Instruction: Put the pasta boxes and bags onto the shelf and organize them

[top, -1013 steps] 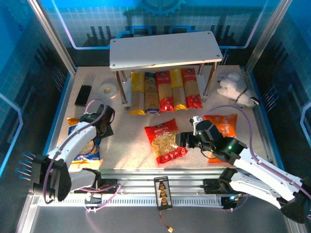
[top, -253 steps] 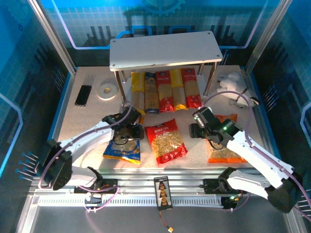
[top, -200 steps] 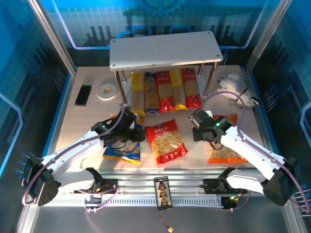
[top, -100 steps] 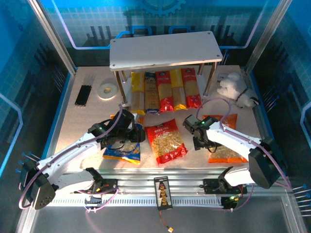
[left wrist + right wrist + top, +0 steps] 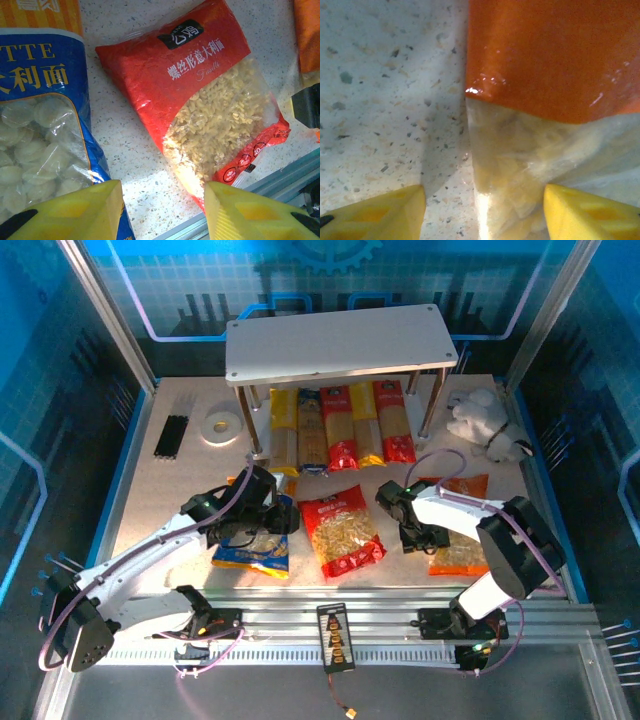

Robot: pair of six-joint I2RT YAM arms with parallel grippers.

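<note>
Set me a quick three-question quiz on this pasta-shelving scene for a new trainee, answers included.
1. True or false: the red bag, blue bag and orange bag all lie on the table, none of them on the shelf.
2. Which bag's edge sits between the fingers of the right gripper? A red, B orange, C blue.
3. How many long pasta packs lie side by side under the shelf's top board?
Key: 1 true; 2 B; 3 five.
</note>
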